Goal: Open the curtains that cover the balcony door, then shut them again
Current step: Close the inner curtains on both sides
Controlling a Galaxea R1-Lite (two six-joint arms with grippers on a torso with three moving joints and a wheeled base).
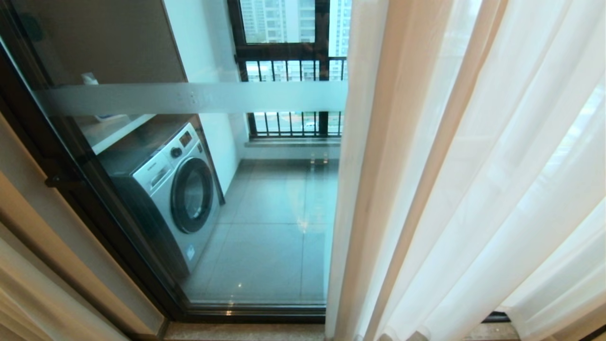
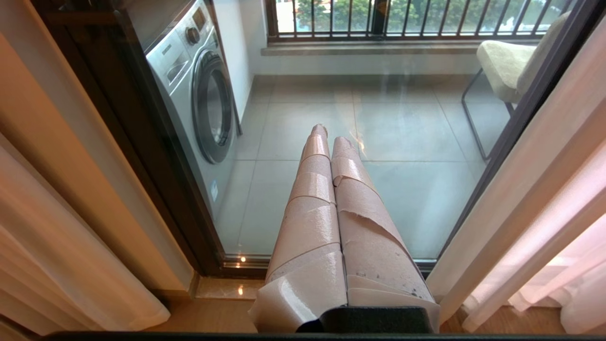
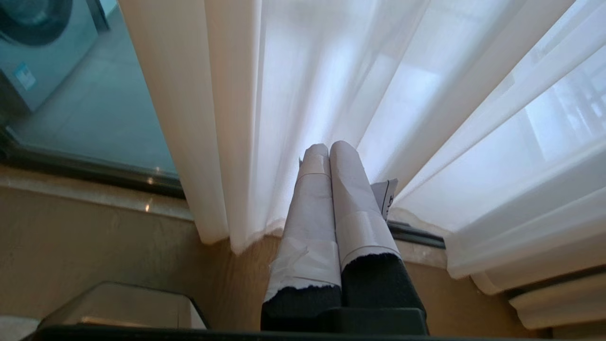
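- Your sheer curtains (image 1: 473,189) hang bunched right of the balcony door (image 1: 265,199), glass exposed, so closing remains
- Right hand (image 3: 323,148), fingers together, points into the folds
- Left hand (image 2: 328,131), fingers together, faces the door glass

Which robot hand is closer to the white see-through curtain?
The right. The right gripper, shut and empty, points at the curtain's folds close ahead, near its hem. The left gripper, also shut, faces the bare balcony door glass, with the curtain off to its side.
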